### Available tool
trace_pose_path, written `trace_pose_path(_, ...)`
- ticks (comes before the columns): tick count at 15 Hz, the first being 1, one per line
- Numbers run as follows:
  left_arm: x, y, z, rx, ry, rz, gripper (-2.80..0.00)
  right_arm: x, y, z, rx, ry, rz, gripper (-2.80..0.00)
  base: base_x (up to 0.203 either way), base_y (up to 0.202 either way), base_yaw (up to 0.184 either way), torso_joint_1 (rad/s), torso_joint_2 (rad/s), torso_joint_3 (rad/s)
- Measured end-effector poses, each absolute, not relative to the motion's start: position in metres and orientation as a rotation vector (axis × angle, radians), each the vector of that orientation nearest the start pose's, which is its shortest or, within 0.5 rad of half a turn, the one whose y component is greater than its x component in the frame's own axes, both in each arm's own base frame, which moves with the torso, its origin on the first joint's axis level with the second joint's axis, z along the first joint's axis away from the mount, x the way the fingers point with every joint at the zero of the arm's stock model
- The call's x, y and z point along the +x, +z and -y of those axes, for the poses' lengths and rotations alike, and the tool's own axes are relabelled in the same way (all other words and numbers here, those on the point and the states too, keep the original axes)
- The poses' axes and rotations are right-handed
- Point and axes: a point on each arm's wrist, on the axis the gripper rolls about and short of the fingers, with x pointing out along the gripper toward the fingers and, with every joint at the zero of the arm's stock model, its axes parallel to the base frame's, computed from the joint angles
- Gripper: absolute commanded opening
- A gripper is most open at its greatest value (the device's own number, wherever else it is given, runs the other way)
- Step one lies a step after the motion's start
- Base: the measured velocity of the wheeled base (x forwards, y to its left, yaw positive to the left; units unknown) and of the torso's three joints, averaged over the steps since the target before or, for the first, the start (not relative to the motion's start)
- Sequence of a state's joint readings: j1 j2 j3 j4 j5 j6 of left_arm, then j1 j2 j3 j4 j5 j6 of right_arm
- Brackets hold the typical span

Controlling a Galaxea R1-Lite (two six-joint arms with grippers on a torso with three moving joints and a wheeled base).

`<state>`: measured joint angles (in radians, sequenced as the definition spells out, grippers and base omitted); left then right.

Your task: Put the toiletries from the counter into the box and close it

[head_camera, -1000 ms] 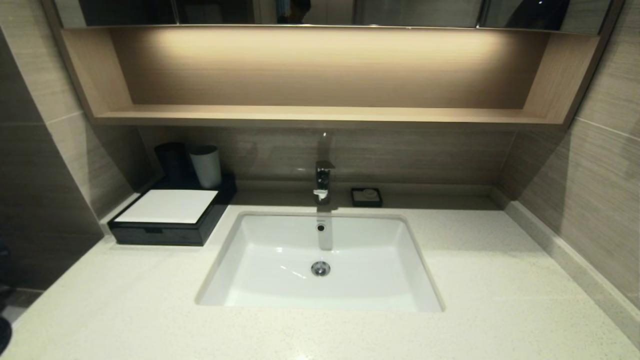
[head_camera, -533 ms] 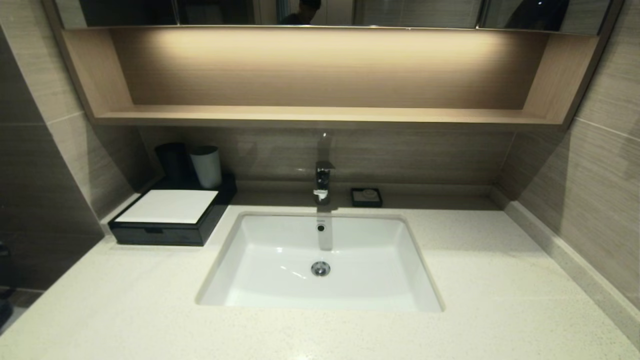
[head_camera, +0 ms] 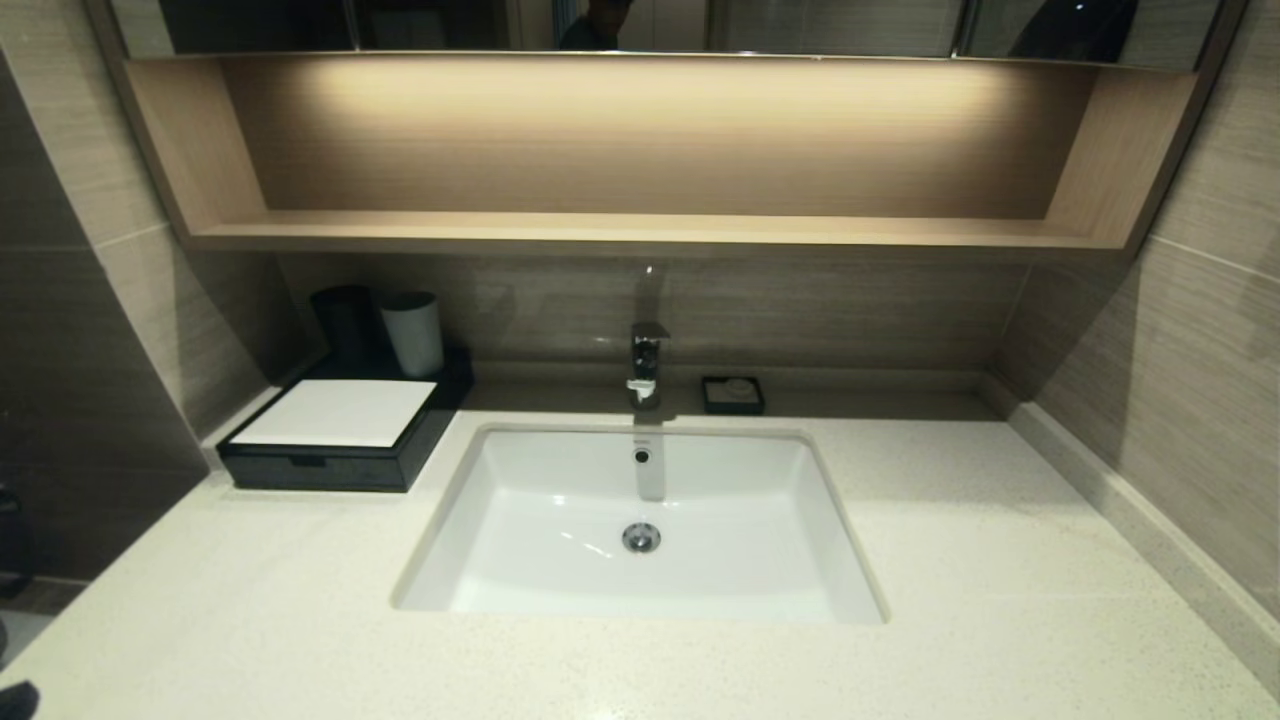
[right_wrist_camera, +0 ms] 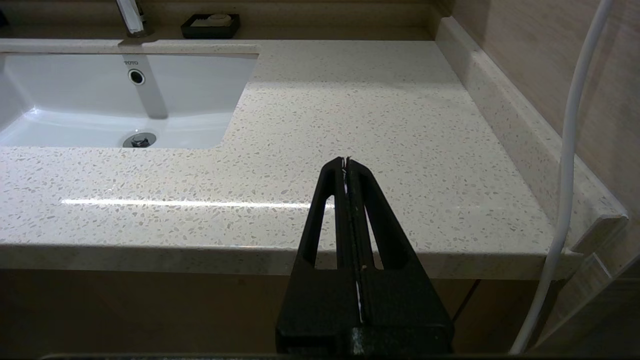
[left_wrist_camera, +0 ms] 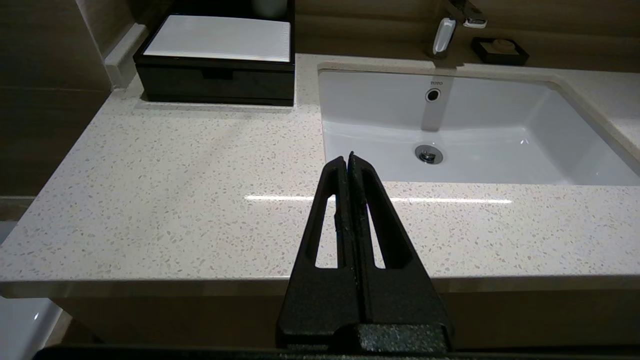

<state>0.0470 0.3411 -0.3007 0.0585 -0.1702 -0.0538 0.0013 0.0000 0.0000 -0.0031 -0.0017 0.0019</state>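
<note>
Black and pressed tight together, the fingers of the left gripper [left_wrist_camera: 348, 159] hold nothing; they hang out in front of the counter's [left_wrist_camera: 165, 200] near edge, left of the basin [left_wrist_camera: 500, 135], with the tips pointing across the speckled stone toward it. In the head view only a dark scrap of that arm shows at the bottom left corner, off the counter. The right gripper [right_wrist_camera: 346, 162] is likewise closed on nothing, parked before the near edge on the right side of the counter, where a white cable [right_wrist_camera: 567, 165] hangs down past the raised stone kerb along the right wall.

Beyond the grippers the white basin is sunk into the middle of the counter, with its metal drain [head_camera: 641, 537] at the bottom and an overflow hole in the back wall. None of the wrapped stick or the flat sachets can be seen anywhere on the stone in these views.

Farther back, at the left rear corner against the wall, sits the box [head_camera: 335, 450] (low, black, with a flat white panel on top). Its front drawer is pushed in flush. On the box's rear part stand a pale cup [head_camera: 411, 332] and a dark cup [head_camera: 345, 322] side by side, touching or nearly so. Behind the basin rises the chrome tap [head_camera: 646, 362], and just to its right a small black soap dish [head_camera: 733, 394] rests on the back ledge. Above everything runs a lit wooden shelf [head_camera: 640, 232].
</note>
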Motion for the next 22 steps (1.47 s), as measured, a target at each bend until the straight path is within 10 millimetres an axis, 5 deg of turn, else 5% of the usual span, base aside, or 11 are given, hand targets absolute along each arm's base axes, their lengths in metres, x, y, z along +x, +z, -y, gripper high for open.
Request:
trace_pose_path(14, -0.022, 0.114, 0.003, 0.039, -0.103, -0.057, -2.8, -0.023, 0.076, 0.0, 0.002, 0.0, 0.003, -2.8, 0.0, 0.0, 0.0, 0.0, 0.0, 0.0)
trace_pose_path(22, -0.017, 0.091, 0.001, 0.111, -0.027, -0.044, -2.8, -0.023, 0.076, 0.0, 0.002, 0.0, 0.003, -2.8, 0.0, 0.0, 0.0, 0.0, 0.0, 0.0)
